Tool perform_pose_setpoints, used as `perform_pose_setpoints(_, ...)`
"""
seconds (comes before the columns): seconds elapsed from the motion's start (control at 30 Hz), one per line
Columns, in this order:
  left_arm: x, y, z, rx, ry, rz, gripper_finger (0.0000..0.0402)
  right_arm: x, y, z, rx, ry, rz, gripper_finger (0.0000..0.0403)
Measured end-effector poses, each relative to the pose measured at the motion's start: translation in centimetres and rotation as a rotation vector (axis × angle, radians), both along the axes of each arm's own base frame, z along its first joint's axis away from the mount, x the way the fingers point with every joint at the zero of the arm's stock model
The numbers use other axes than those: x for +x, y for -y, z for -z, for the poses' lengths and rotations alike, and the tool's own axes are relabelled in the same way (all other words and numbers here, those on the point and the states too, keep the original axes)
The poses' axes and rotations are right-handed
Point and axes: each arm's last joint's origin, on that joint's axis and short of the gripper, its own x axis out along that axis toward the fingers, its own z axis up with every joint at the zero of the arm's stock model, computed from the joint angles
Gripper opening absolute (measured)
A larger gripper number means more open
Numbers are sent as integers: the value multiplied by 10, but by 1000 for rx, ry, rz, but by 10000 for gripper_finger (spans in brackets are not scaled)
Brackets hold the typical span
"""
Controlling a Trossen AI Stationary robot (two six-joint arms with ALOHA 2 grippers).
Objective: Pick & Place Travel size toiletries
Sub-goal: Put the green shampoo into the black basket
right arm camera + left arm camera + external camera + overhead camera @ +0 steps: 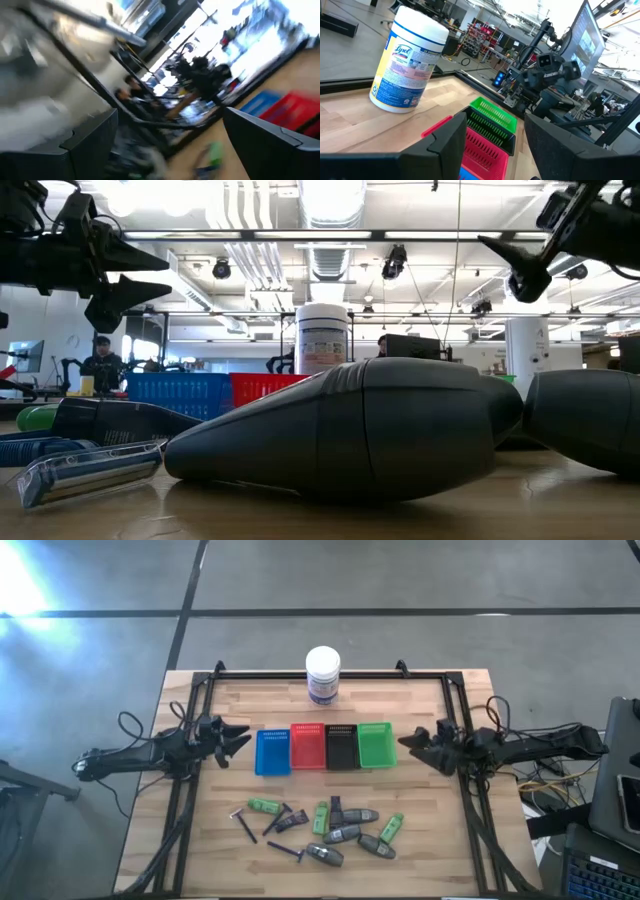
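The travel size toiletries [320, 830] lie loose in one cluster on the counter [420, 800], on the near side of the row of trays. It holds green tubes, grey mini bottles, small dark tubes and thin razors. Several pieces touch or overlap, notably around the grey bottles; a razor [243, 824] at the cluster's left end lies apart from its neighbours. None is in a tray yet, so the step in hand appears to be the first pick.

Recommendation: take an outlying piece first, such as that razor or the green tube [392, 827] at the cluster's right end. Close across its narrow width, so that adjoining pieces are not dragged.

The blue tray [272, 751], red tray [305, 746], black tray [341, 745] and green tray [376, 743] stand side by side. The left hand [238, 737] hovers just left of the blue tray, fingers apart, holding nothing. The right hand [412, 742] hovers just right of the green tray, likewise apart and unladen.

Open counter lies between cluster and trays, giving a clear carrying lane. A black frame [470, 810] borders the counter's sides. The white jar [323, 674] stands beyond the trays near the far edge, out of the working path.
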Motion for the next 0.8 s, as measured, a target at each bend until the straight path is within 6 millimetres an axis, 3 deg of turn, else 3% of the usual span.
perform_pose_setpoints(0.33, 0, 0, 0, 0, 0, 0, 207, -3, 2, -8, 273, 91, -31, 359)
perform_pose_setpoints(0.47, 0, 0, 0, 0, 0, 0, 207, -4, 5, -9, 312, 119, 87, 359)
perform_pose_setpoints(0.57, 0, 0, 0, 0, 0, 0, 207, -3, 6, -11, 436, 137, 43, 359)
perform_pose_setpoints(0.8, 0, 0, 0, 0, 0, 0, 207, 0, 5, -18, 467, 132, 31, 359)
